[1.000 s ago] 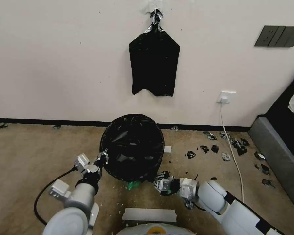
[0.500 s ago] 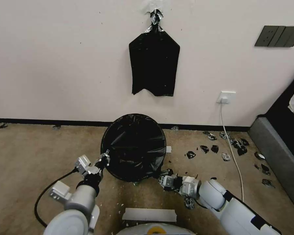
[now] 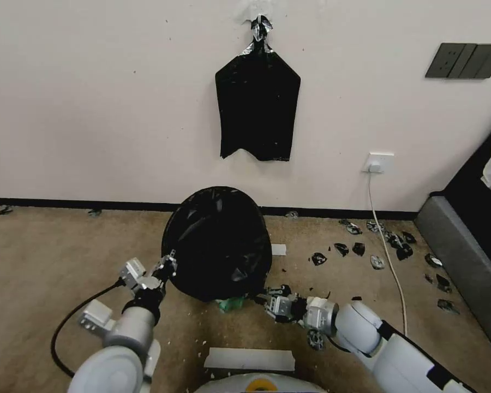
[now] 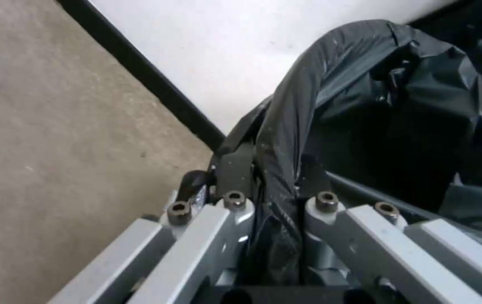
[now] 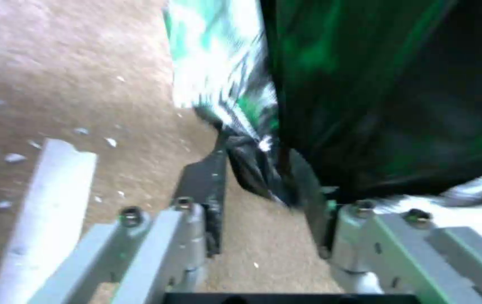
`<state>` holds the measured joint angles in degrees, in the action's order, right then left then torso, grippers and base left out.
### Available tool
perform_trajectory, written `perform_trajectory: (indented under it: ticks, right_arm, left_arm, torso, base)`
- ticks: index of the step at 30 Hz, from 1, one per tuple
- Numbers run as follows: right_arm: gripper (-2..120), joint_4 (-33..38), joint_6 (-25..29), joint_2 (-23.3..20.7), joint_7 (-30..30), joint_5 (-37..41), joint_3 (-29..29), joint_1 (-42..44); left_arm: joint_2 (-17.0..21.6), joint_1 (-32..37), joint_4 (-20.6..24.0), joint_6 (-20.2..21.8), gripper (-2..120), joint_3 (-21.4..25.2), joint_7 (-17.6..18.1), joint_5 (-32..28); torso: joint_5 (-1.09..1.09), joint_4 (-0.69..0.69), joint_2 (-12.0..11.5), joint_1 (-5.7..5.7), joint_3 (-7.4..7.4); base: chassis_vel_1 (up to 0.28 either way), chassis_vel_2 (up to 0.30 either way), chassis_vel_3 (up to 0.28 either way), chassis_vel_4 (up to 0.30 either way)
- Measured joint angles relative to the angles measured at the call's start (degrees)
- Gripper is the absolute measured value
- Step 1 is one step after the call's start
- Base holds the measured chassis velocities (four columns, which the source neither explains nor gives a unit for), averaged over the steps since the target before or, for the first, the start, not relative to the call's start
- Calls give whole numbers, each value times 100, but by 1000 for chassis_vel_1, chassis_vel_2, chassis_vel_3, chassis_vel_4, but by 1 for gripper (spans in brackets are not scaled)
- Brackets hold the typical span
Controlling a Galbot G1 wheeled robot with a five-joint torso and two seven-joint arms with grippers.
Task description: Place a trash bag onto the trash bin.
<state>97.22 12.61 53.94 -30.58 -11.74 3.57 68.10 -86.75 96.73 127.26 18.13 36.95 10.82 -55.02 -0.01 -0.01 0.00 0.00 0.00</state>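
The trash bag (image 3: 218, 245) sat on the floor just before the wall, draped over the trash bin so fully that none of the bin's pale plastic showed. The left gripper (image 3: 166, 266) was clamped on a fold of the bag at its left edge, and the right gripper (image 3: 267, 302) was open around a bunch of film low at the near right, probably to stretch the mouth around the rim from opposite sides. The covered shape leaned toward the robot, its long axis tilted from upright.

tan carpet floor (image 3: 49, 245), bagged trash bin (image 3: 218, 245), black plastic scraps (image 3: 360, 248), white cable (image 3: 390, 256)
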Motion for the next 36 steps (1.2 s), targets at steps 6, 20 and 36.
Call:
perform_trajectory:
  ticks: [6, 20, 36]
  right_arm:
    - [57, 138, 0, -195, -160, 189, -213, 79]
    - [96, 964, -1182, -29, 2943, 1755, -1501, 31]
    - [34, 3224, -3830, -64, 3477, 2669, 520, -1484]
  left_arm:
    - [183, -83, -238, -44, 7, 174, -2, 19]
    - [559, -66, -391, -292, 7, 73, -294, 1011]
    - [626, 120, -302, -863, 6, -494, -803, 3012]
  torso:
    - [1, 1, 0, 0, 0]
    - [1, 0, 0, 0, 0]
    - [-1, 1, 0, 0, 0]
  base:
    - [0, 0, 0, 0]
    - [0, 0, 0, 0]
    - [0, 0, 0, 0]
